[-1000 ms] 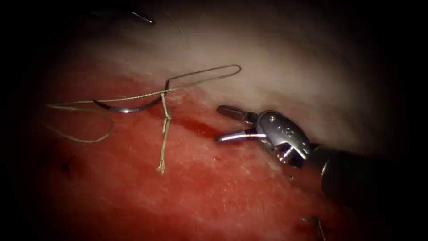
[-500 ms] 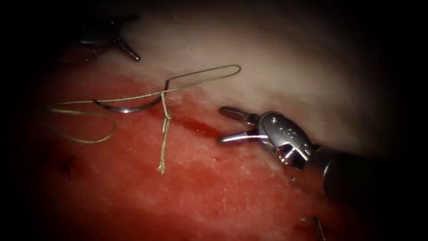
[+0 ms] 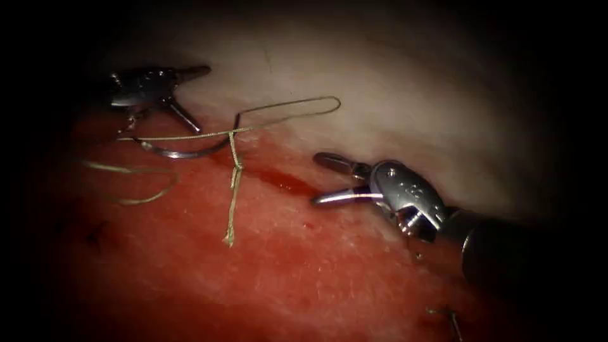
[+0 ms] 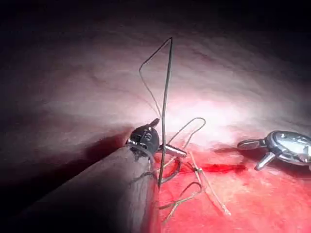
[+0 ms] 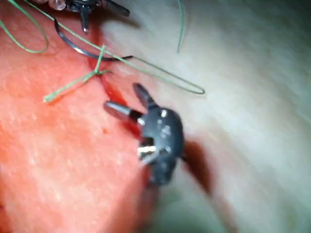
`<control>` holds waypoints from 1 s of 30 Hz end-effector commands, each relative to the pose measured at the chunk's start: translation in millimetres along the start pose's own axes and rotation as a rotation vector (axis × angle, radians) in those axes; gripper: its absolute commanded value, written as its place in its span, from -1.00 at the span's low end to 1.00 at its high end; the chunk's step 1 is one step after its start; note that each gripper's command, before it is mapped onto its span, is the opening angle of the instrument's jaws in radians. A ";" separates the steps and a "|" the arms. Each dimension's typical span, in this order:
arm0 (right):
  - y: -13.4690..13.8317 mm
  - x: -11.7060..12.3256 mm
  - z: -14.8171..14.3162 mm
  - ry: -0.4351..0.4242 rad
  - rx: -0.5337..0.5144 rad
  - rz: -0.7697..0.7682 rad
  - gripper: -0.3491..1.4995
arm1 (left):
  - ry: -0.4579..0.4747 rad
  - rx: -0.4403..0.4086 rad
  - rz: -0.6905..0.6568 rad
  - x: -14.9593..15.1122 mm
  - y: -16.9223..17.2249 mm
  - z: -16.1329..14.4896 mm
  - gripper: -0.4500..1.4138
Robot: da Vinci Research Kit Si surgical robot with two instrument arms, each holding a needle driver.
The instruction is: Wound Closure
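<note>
The curved needle [image 3: 183,152] lies on the tissue [image 3: 304,272] left of the knot [image 3: 235,166], held by neither tool; I cannot tell whether its tip is in the tissue. Thread [image 3: 297,107] runs from its right end in a long loop onto the pale tissue. My left tool [image 3: 197,98] hangs open just above the needle's left half, holding nothing. The right tool [image 3: 315,179] stands open over the right end of the cut [image 3: 278,179], holding nothing. The left wrist view gives the left tool [image 4: 169,137] beside the thread [image 4: 165,97]. The right wrist view has the right tool [image 5: 123,97] near the knot [image 5: 99,72].
A cut tail of thread [image 3: 230,215] hangs from the knot toward the front. Slack thread [image 3: 145,190] curls on the red tissue at left. Red fluid [image 3: 288,183] fills the cut. A short thread end [image 3: 451,318] sticks up near the right tool's shaft.
The left tool has come in from the upper left, down and right to just above the needle, jaws open. The slack thread at left shifted a little. The right tool barely moved.
</note>
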 end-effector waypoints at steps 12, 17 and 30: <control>0.3 -0.5 0.5 0.001 0.004 0.000 0.74 | -0.034 -0.105 0.585 2.5 9.7 3.8 -0.21; 0.3 -0.5 0.5 0.001 0.004 0.000 0.73 | -0.124 -0.143 0.752 1.3 11.9 4.5 -0.28; 0.5 -0.7 0.7 0.001 0.002 0.004 0.73 | -0.297 -0.175 1.005 -2.1 11.7 4.8 -0.33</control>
